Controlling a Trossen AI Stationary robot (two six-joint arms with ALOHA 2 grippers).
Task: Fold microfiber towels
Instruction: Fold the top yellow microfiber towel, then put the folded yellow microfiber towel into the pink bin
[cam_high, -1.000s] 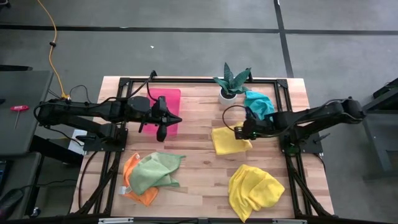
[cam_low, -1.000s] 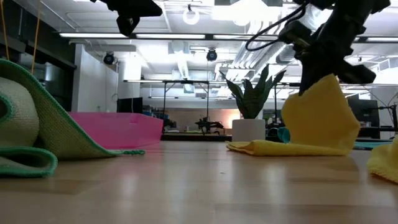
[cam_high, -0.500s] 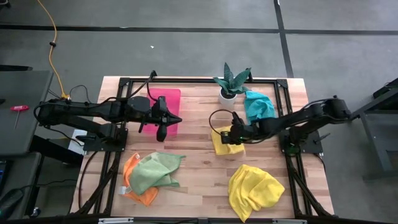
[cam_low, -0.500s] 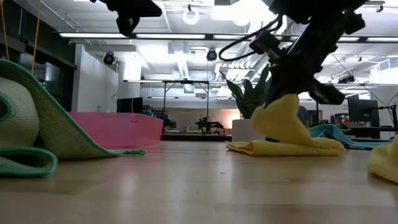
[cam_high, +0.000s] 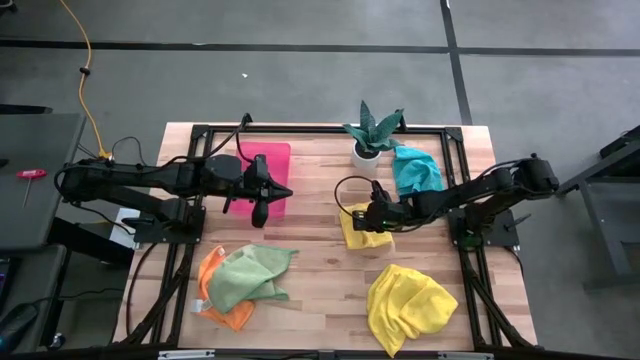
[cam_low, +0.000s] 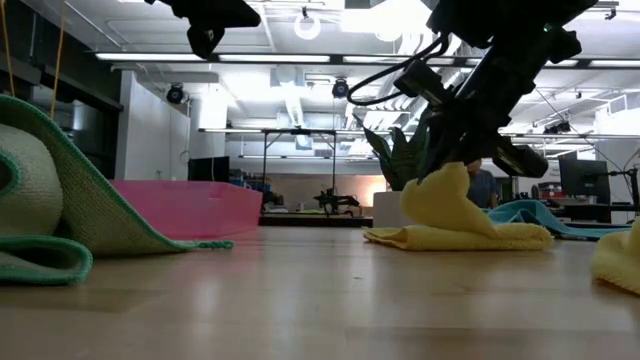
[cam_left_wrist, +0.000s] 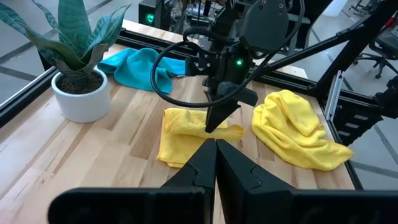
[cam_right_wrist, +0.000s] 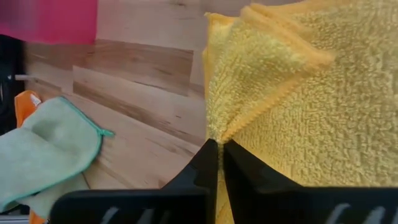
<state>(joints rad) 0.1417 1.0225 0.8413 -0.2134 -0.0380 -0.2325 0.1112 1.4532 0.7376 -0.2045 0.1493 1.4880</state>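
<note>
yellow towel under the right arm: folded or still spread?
Partly folded. The yellow towel lies doubled on the table, and the right pincer pinches one raised corner, which peaks above the flat layers in the low view.

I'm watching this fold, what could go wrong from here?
The right end effector pinches a raised corner of the yellow towel; let go too soon, that corner may flop back and undo the fold. The plant stands just behind, so a wide swing of that arm could knock it.
</note>
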